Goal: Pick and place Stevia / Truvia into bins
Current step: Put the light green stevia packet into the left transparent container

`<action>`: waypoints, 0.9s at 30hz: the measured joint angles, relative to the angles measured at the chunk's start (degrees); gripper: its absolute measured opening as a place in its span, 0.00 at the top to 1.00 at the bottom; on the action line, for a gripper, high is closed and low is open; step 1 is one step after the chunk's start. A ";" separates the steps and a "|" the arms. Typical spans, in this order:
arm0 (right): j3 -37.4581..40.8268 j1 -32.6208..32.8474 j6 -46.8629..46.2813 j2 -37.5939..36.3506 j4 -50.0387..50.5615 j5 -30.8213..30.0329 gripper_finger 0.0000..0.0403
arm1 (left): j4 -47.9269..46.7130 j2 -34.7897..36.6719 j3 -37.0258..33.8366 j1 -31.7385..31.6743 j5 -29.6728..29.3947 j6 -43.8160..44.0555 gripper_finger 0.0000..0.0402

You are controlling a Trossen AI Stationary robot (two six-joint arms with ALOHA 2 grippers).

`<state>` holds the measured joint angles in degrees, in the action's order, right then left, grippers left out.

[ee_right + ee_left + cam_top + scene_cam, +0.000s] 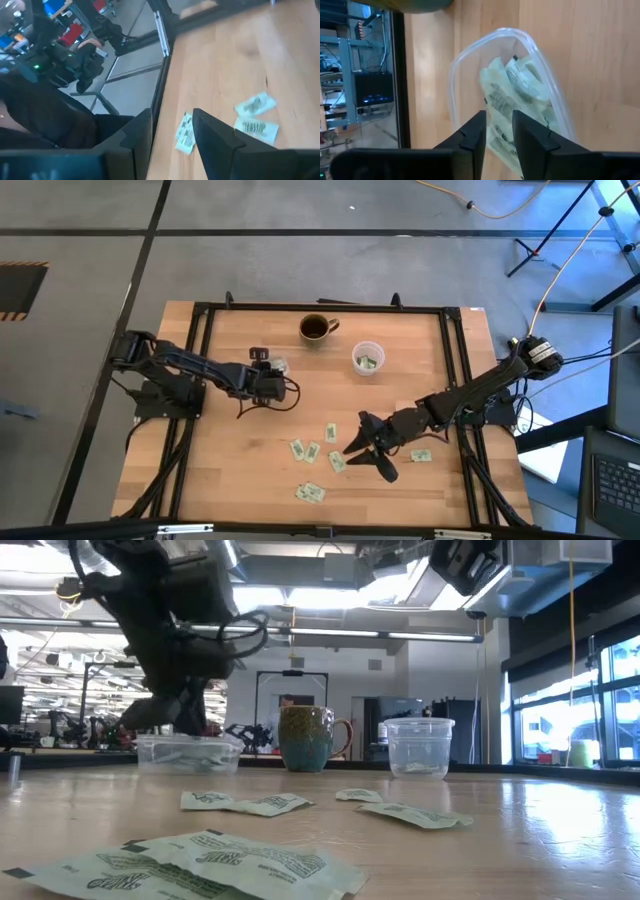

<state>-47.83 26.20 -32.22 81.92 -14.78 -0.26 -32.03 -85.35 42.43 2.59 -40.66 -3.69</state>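
Stevia sachets (pixel 311 450), lower centre of the high view, look light and limp, best pinched across an edge by the right gripper (pixel 362 448), whose fingers stand apart and empty, while the left gripper (pixel 498 131), jaws parted, hangs over the tub (pixel 465 57).

High view straight down on table (pixel 250 470), low view level across it, wrist views close over sachets (pixel 510 100)

Pale green-and-white printed sachets (pixel 311 493), clear tub (pixel 465 60) and cup (pixel 367 358), seemingly teal-brown mug (pixel 307 738), light wood table (pixel 220 450)

mug (pixel 316 329): dark, handled, upright | table (pixel 230 470): wood, far edge
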 joint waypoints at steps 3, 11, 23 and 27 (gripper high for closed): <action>0.00 0.00 -4.28 -0.80 4.95 0.04 0.64 | -1.44 0.69 1.11 0.00 0.85 -0.02 0.77; -0.02 1.08 -24.55 -3.10 31.50 -0.10 0.66 | -2.00 5.56 2.00 0.09 9.94 2.44 0.77; 0.07 11.36 -52.23 -0.39 56.27 -0.03 0.76 | 10.18 10.08 2.06 0.17 33.11 6.08 0.78; 0.07 13.33 -53.08 2.11 55.74 -0.03 0.77 | 11.29 10.08 2.06 0.31 33.08 5.52 0.77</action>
<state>-47.77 39.53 -85.30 84.03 40.96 -0.30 -20.74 -75.26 44.49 2.90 -7.59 1.83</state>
